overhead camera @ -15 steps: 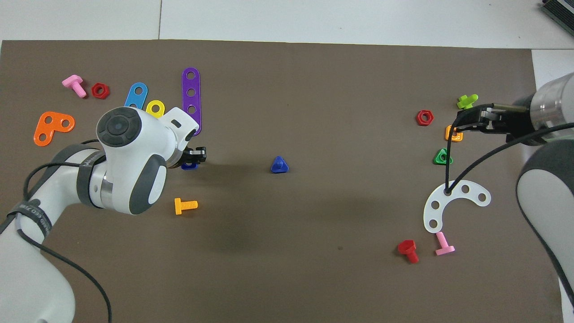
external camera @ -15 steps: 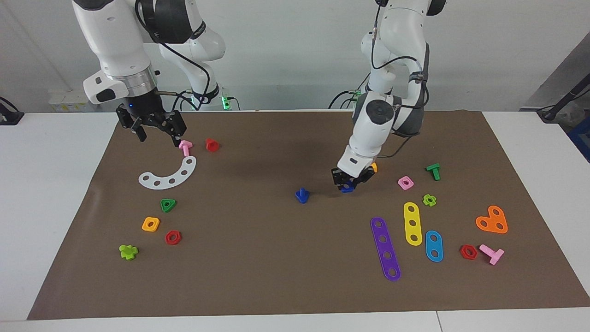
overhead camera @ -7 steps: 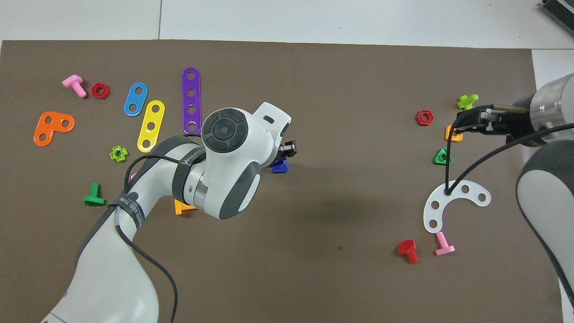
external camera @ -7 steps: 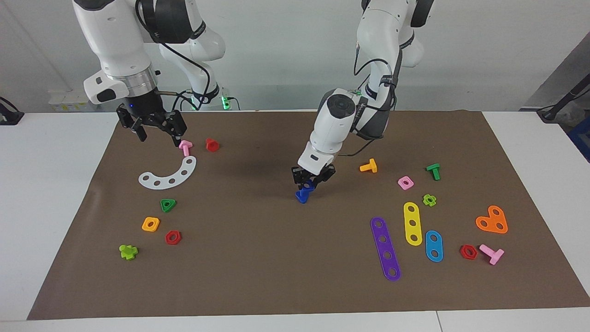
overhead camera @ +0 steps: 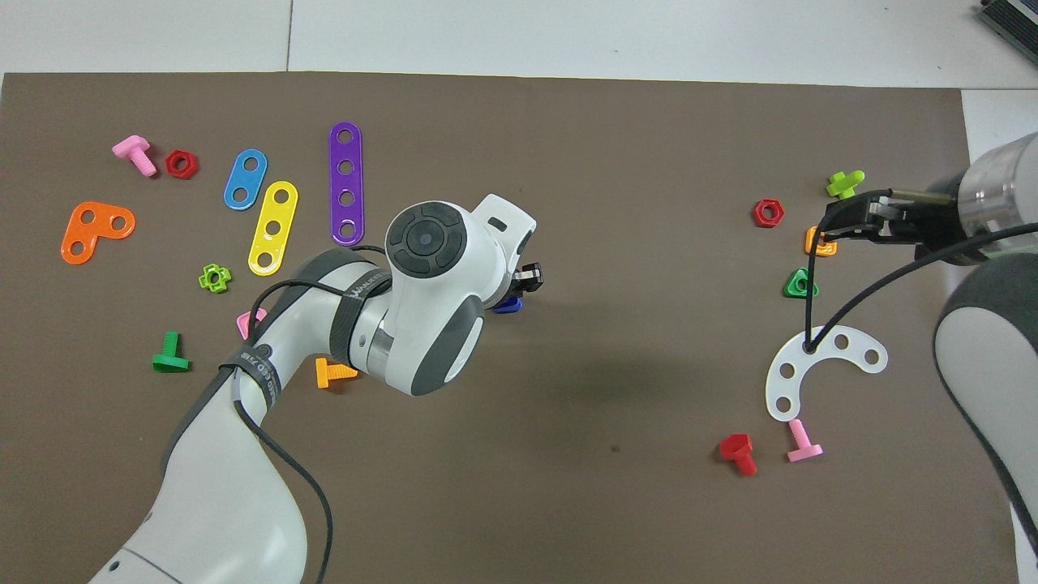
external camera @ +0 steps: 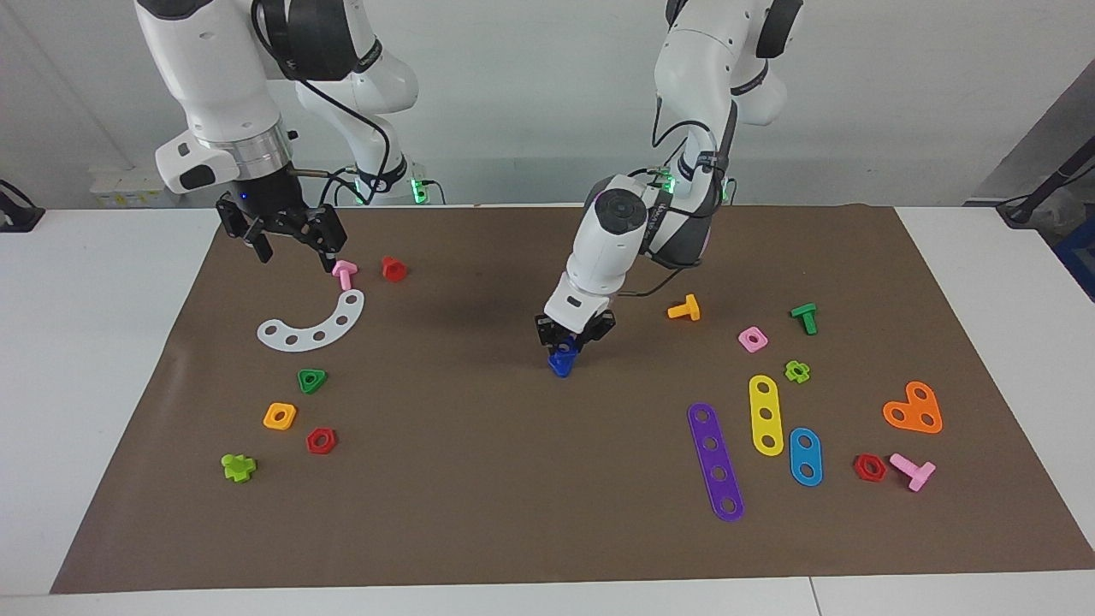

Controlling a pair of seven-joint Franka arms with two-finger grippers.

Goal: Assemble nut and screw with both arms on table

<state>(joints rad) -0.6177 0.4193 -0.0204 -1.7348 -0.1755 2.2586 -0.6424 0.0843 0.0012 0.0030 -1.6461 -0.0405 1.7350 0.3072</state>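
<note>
The dark-blue screw [external camera: 560, 367] stands on its triangular head in the middle of the brown mat [external camera: 479, 479]; in the overhead view only an edge of the screw [overhead camera: 508, 307] shows under the left arm. My left gripper [external camera: 571, 340] is shut on the dark-blue nut [external camera: 565, 349] and holds it right over the screw's shaft, touching or nearly touching it. In the overhead view the left gripper [overhead camera: 527, 281] is mostly hidden by its wrist. My right gripper [external camera: 289, 248] is open and empty, waiting above the mat beside a pink bolt [external camera: 344, 274].
An orange bolt [external camera: 683, 309], pink nut [external camera: 753, 339], green bolt [external camera: 804, 317] and coloured strips [external camera: 715, 462] lie toward the left arm's end. A white curved strip [external camera: 312, 326], red bolt [external camera: 393, 269] and several small nuts [external camera: 280, 416] lie toward the right arm's end.
My left arm has carried the dark-blue nut from beside the orange bolt to the middle of the mat and brought it over the screw. The right arm has not moved.
</note>
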